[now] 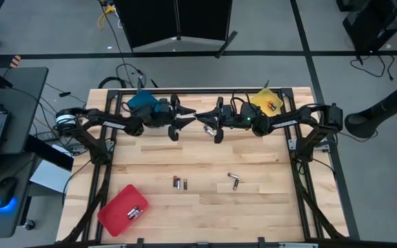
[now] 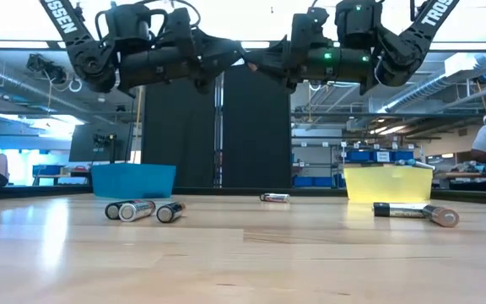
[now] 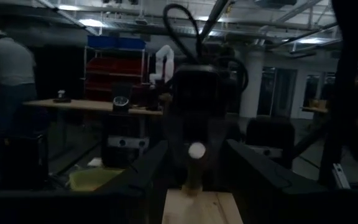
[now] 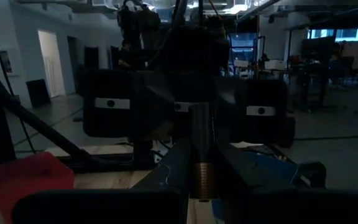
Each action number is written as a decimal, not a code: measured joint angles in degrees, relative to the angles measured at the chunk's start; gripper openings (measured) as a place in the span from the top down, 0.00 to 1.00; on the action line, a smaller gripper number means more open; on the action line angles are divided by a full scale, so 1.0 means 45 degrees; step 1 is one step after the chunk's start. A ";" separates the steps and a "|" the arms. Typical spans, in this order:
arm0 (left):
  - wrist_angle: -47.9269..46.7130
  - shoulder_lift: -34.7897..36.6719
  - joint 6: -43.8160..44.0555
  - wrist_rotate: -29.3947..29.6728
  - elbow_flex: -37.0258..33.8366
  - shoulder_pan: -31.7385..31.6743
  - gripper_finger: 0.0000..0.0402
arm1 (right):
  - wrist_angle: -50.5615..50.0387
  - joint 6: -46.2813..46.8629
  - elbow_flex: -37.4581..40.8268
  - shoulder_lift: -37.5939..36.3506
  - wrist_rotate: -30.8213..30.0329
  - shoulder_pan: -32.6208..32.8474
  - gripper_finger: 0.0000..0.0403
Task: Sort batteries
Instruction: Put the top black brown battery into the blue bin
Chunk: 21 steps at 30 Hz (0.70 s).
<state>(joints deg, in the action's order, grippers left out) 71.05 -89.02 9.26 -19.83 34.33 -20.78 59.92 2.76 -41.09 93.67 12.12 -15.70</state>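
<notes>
Overhead, released left end effector (image 1: 187, 118) faces right end effector (image 1: 209, 124) grasping 1 battery (image 4: 199, 149).

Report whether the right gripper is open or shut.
Shut on a battery: the right gripper clamps it between its fingers in its wrist view.

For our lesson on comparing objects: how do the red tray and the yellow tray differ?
The red tray lies at the table's near left corner, turned at an angle; the yellow tray sits at the far edge, right of centre, partly under the right arm. The red one has nothing over it; the yellow one is partly covered. Both hold batteries.
</notes>
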 joint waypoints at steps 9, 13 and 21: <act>0.0057 -0.1093 -0.0010 -0.0448 0.0945 0.0194 0.60 | -0.0097 -0.0081 0.0003 -0.0005 0.0054 0.0010 0.85; 0.0283 -0.1302 -0.0005 -0.0642 0.1111 0.0214 0.64 | -0.0078 -0.0100 -0.0002 -0.0005 0.0066 0.0051 0.85; 0.0490 -0.1301 -0.0231 -0.0778 0.1106 0.0199 0.87 | -0.0126 -0.0231 -0.0002 -0.0010 0.0037 0.0058 0.85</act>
<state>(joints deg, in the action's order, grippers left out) 73.25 -94.87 8.22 -23.34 39.31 -19.88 59.35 1.72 -41.10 93.62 12.29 -15.44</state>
